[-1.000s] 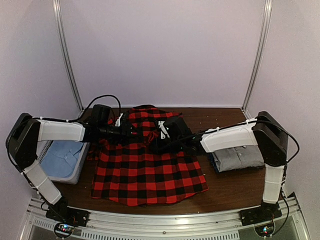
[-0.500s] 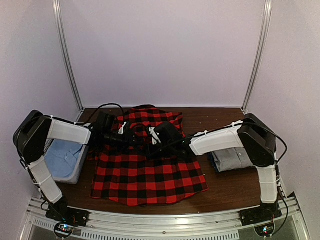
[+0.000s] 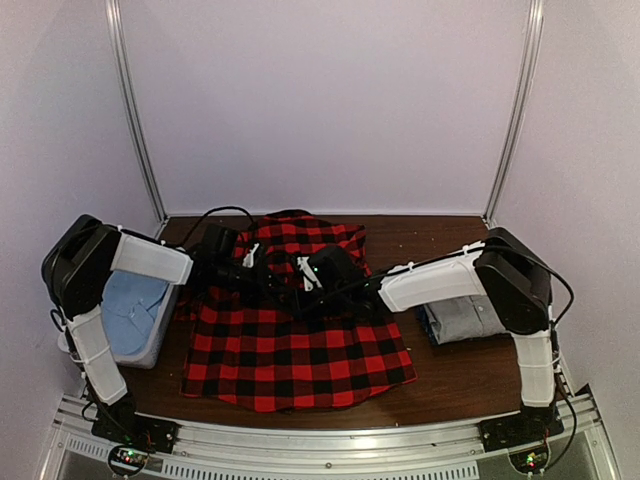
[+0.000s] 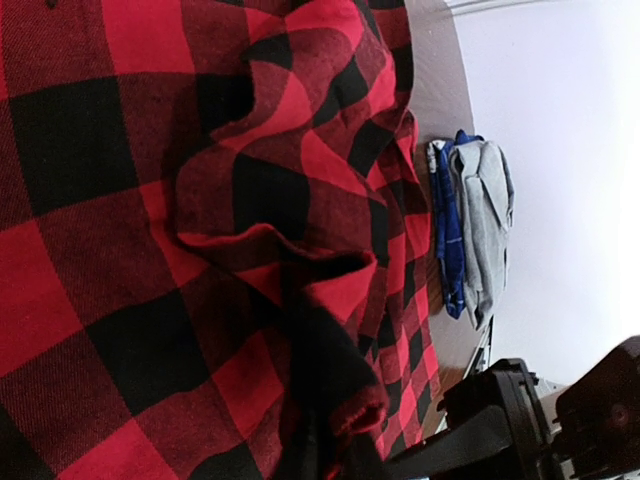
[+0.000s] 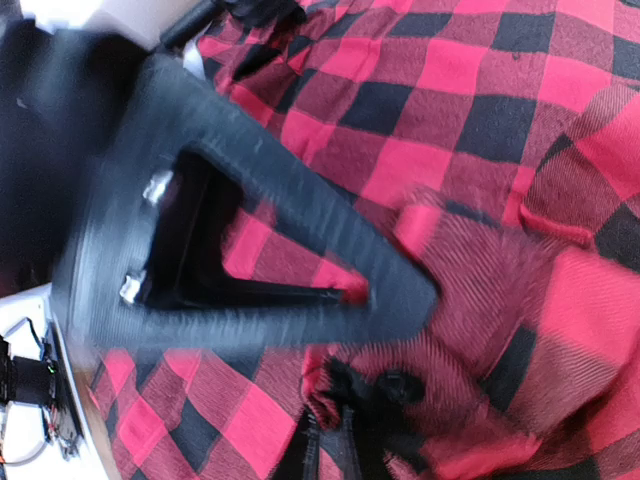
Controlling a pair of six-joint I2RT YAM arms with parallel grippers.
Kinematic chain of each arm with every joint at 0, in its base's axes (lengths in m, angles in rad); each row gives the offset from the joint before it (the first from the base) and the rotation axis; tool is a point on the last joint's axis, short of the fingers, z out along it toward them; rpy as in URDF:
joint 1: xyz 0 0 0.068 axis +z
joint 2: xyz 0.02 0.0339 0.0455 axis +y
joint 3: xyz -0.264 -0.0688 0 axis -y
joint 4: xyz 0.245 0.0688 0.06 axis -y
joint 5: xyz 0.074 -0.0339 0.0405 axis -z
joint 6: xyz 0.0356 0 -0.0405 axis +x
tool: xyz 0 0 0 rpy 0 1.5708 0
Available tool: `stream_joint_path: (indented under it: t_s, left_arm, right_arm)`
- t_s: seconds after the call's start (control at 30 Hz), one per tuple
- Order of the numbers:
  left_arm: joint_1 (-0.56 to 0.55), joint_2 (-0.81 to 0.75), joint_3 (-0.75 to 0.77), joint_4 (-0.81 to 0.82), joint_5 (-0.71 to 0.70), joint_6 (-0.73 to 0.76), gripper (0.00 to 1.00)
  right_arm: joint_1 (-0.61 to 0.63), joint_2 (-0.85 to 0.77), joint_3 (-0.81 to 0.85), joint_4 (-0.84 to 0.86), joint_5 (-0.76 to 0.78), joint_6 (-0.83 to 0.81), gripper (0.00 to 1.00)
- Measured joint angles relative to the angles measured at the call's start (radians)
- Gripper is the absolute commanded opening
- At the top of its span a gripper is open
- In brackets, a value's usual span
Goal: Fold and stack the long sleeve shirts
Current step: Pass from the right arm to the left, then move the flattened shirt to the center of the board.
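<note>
Top external view gives me the layout: the red-and-black buffalo-check flannel shirt [image 3: 300, 350] lies spread across the middle of the dark brown wooden table [image 3: 450, 385], collar toward the back wall, its upper part rucked into folds; its near hem stops short of the table's front edge, so a strip of wood shows there; the collar reaches the back wall; on the right, a narrow gap of wood separates the flannel from the folded grey button-up shirt [image 3: 470, 318], which sits at the table's right edge, partly under the right arm; on the left, the flannel runs just beside the pale plastic basket [image 3: 158, 345] holding a light blue garment [image 3: 125, 305].

Both arms reach inward and crowd the flannel's chest; the left gripper [image 3: 268, 280] and right gripper [image 3: 305, 292] sit near each other.

From the right wrist I see that claw drawn nearly together with a ridge of flannel bunched in it; from the left wrist I see a fold of flannel between that claw's fingers.

My count: two arms; one flannel; one grey shirt; one blue-checked cloth [image 4: 445, 230] folded against the grey shirt; one basket; one light blue garment.
</note>
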Motion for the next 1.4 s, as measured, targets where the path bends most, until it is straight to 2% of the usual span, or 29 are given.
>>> stream_joint_path:
  t_s: [0.1, 0.17, 0.33, 0.5, 0.87, 1.13, 1.27, 1.4]
  left_arm:
    - [0.000, 0.005, 0.014, -0.019, -0.021, 0.026, 0.00]
    - [0.000, 0.005, 0.015, -0.039, -0.037, 0.045, 0.00]
    - [0.000, 0.001, 0.008, -0.099, -0.100, 0.122, 0.00]
    - [0.000, 0.001, -0.055, -0.094, -0.127, 0.181, 0.00]
    - [0.000, 0.008, -0.167, 0.014, -0.122, 0.190, 0.00]
    - [-0.043, -0.092, -0.307, 0.066, -0.134, 0.159, 0.00]
    - [-0.076, -0.150, -0.343, 0.019, -0.164, 0.142, 0.00]
    - [-0.080, -0.178, -0.295, -0.110, -0.218, 0.149, 0.00]
  right_arm:
    - [0.002, -0.005, -0.027, -0.001, 0.003, -0.006, 0.30]
    - [0.003, -0.013, -0.048, -0.006, 0.010, -0.003, 0.34]
    - [0.003, -0.080, -0.130, -0.031, 0.037, 0.001, 0.35]
    - [0.000, -0.146, -0.210, -0.050, 0.061, 0.010, 0.35]
    - [-0.001, -0.233, -0.430, -0.010, 0.070, 0.083, 0.35]
    - [0.031, -0.342, -0.582, 0.033, 0.073, 0.158, 0.36]
    - [0.054, -0.384, -0.628, 0.034, 0.077, 0.192, 0.36]
    - [0.060, -0.435, -0.640, -0.042, 0.104, 0.216, 0.40]
